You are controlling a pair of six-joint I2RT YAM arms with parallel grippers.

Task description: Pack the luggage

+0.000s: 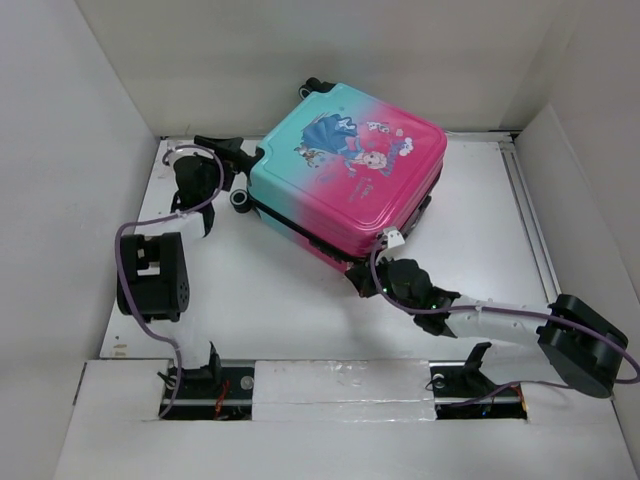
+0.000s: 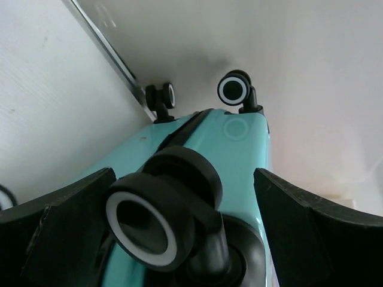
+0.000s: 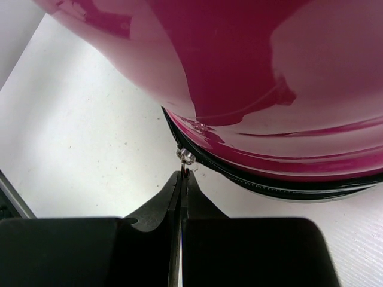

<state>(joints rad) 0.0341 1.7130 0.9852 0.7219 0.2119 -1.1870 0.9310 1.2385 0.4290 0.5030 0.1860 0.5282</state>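
Likely, the right gripper (image 3: 181, 177), clamped on the zipper pull (image 3: 187, 157), could slip off if the luggage (image 1: 345, 180) slides.

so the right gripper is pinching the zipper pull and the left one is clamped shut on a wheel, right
No: the left gripper is open, fingers either side of the wheel, as the left wrist view shows. The right gripper does pinch the zipper pull.

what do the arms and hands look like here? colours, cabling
Left arm and right arm have black boxy motor housings, white links, a purple cable looping along each. Left hand and right hand: matte black, blunt wedge fingers. No markings visible.
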